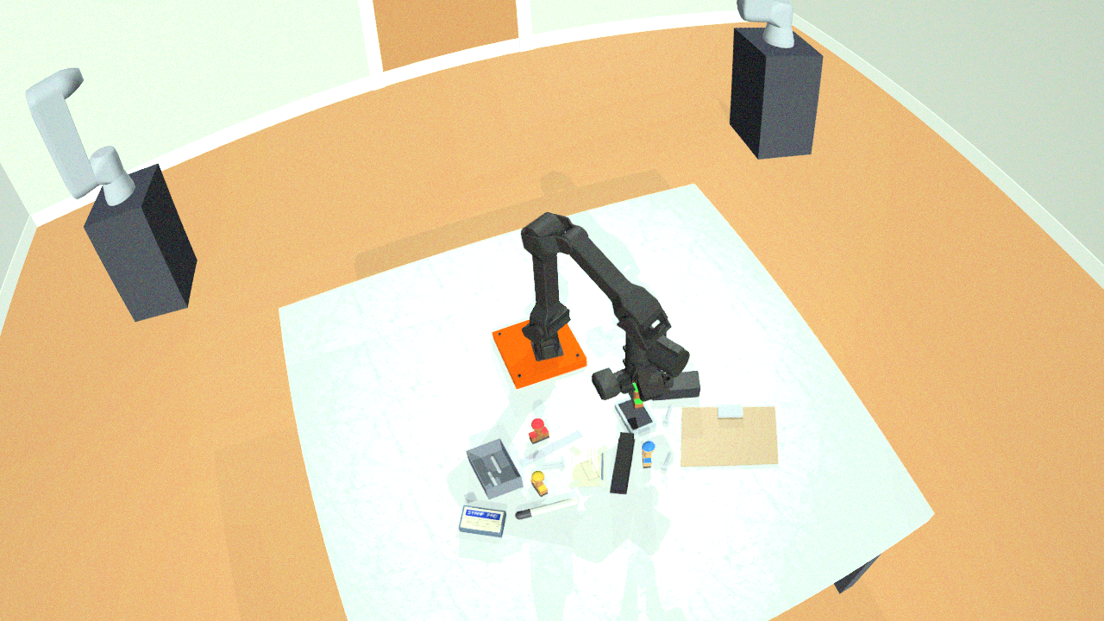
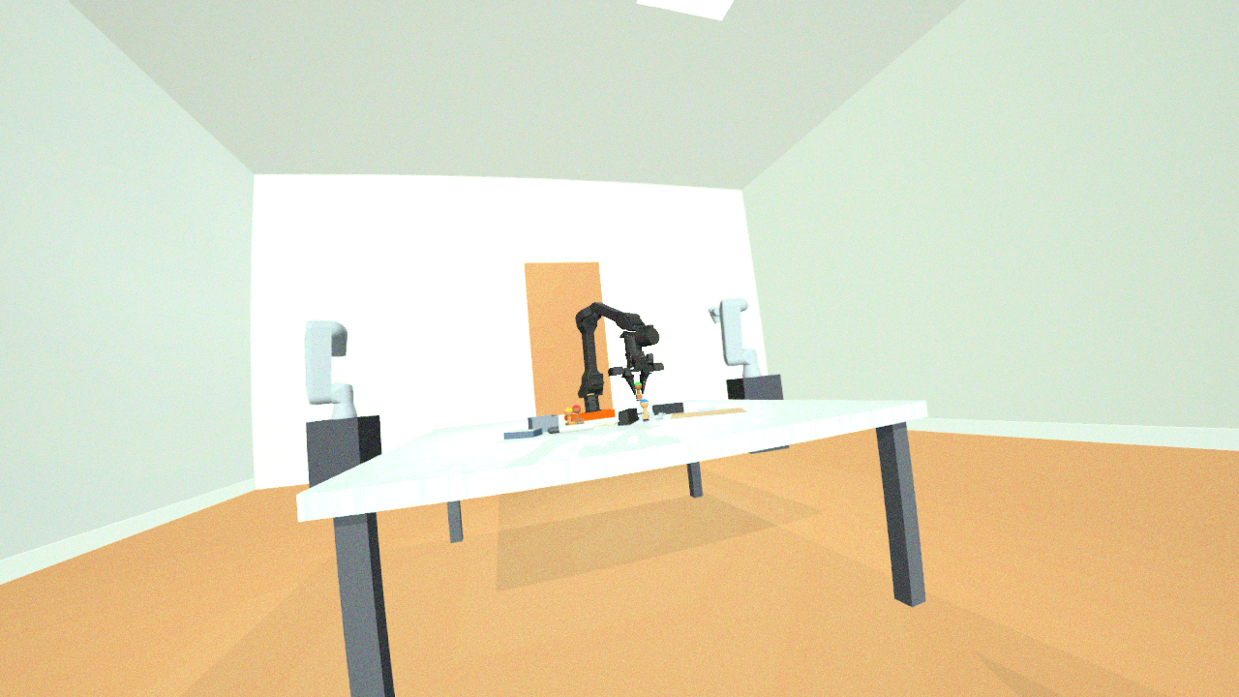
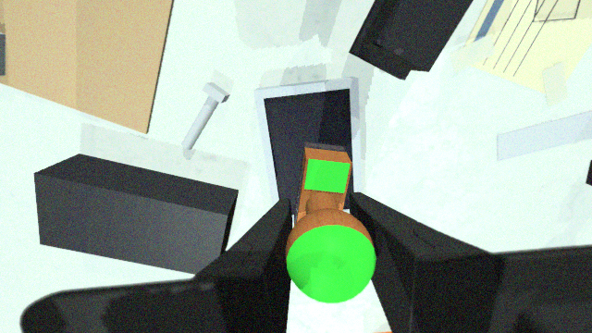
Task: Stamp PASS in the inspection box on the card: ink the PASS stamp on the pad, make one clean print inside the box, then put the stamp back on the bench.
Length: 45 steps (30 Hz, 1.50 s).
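My gripper (image 1: 637,390) (image 2: 638,388) (image 3: 320,205) is shut on the green-topped wooden stamp (image 3: 330,264), which is upright. The stamp is over the near right part of the open ink pad (image 1: 637,422) (image 3: 296,120), a black pad in a pale case. It looks raised above the pad; the exact gap is hard to tell. The lettering under the stamp is hidden. The cream card (image 1: 590,471) (image 3: 573,42) lies beyond a long black block, at the upper right of the wrist view. Its outlined box is cut off by the frame edge there.
The long black block (image 1: 622,463) (image 3: 412,28) stands between pad and card. Another black block (image 1: 683,384) (image 3: 134,213) and a clipboard (image 1: 729,451) (image 3: 83,55) flank the pad. Blue (image 1: 648,454), red (image 1: 537,432) and yellow (image 1: 538,482) stamps, a grey tray (image 1: 509,490) and a marker (image 1: 548,509) are around.
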### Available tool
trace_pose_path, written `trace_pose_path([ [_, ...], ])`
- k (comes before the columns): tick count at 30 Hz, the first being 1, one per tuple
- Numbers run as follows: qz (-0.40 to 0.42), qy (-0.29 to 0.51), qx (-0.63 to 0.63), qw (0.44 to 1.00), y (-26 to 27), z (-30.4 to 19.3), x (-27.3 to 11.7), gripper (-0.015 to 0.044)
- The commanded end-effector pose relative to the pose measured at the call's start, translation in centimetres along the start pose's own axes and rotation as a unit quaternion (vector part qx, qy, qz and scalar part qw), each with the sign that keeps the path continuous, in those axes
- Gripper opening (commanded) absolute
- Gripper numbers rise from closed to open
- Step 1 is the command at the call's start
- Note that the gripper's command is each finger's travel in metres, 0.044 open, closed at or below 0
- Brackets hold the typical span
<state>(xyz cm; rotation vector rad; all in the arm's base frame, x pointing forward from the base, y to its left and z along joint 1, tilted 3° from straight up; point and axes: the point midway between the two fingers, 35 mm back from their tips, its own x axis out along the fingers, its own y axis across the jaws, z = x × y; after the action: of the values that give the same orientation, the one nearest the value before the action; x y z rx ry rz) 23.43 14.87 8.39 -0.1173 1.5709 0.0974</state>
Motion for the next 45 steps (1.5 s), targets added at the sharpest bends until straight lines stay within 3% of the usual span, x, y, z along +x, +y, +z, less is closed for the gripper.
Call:
trace_pose_path([
  [1,0.001,0.002,0.001,1.000,0.0,-0.1,0.4,0.0000],
  [45,0.001,0.002,0.000,1.000,-0.1,-0.1,3.3,0.0000],
])
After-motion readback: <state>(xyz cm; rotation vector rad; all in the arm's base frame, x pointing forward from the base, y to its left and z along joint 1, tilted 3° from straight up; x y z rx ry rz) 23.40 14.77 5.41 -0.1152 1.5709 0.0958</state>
